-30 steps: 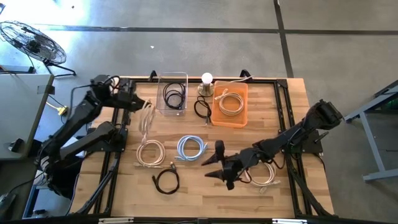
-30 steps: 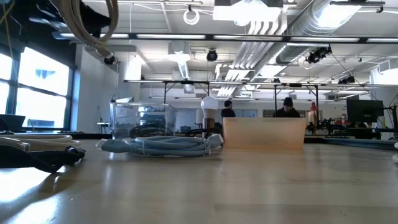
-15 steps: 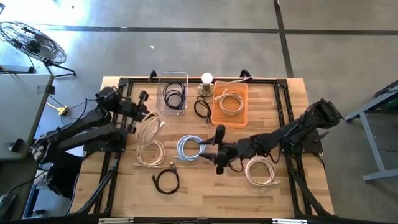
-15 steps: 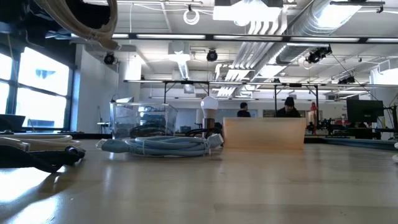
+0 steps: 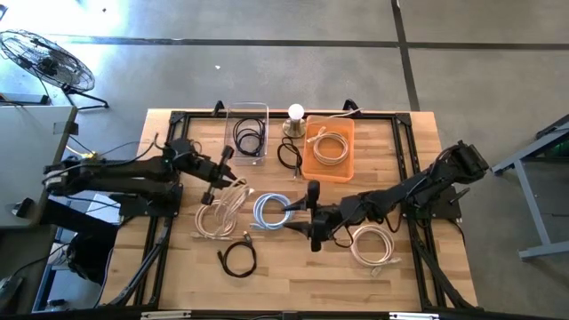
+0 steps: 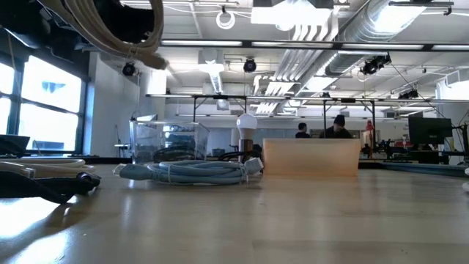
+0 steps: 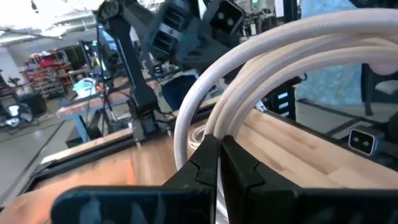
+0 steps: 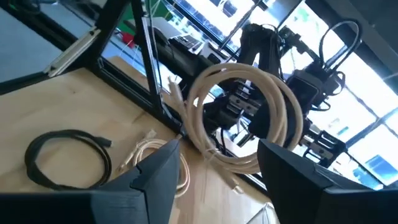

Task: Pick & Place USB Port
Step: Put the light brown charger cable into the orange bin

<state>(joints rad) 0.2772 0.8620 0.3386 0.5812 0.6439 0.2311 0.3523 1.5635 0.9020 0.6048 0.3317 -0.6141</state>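
Observation:
My left gripper (image 5: 217, 184) is shut on a cream cable coil (image 5: 234, 196), which hangs over the table's left middle. The same coil shows at the top left of the low view (image 6: 121, 33) and ahead in the right wrist view (image 8: 249, 118). My right gripper (image 5: 305, 219) is open, level above the table, just right of a blue cable coil (image 5: 273, 211) that lies flat on the wood. Its fingers point toward the table's left and touch nothing. My left gripper pinches the cream coil between its two fingers, on a bundle of several strands (image 7: 219, 127) at one side of the loop. The fingers lie across the strands. The coil is lifted clear of the table and hangs beyond the fingertips.
A clear bin (image 5: 246, 133) with a black cable and an orange bin (image 5: 329, 148) with a cream cable stand at the far edge, with a black cable (image 5: 289, 156) and a lamp (image 5: 295, 113) between them. Another cream coil (image 5: 213, 220), a black cable (image 5: 238, 258) and a white coil (image 5: 375, 244) lie nearer.
My left gripper has carried the cream coil from beside the clear bin toward the table's near edge and right, with the arm stretching out lower. My right gripper has moved from beside the white coil toward the far edge and the blue coil, then held still.

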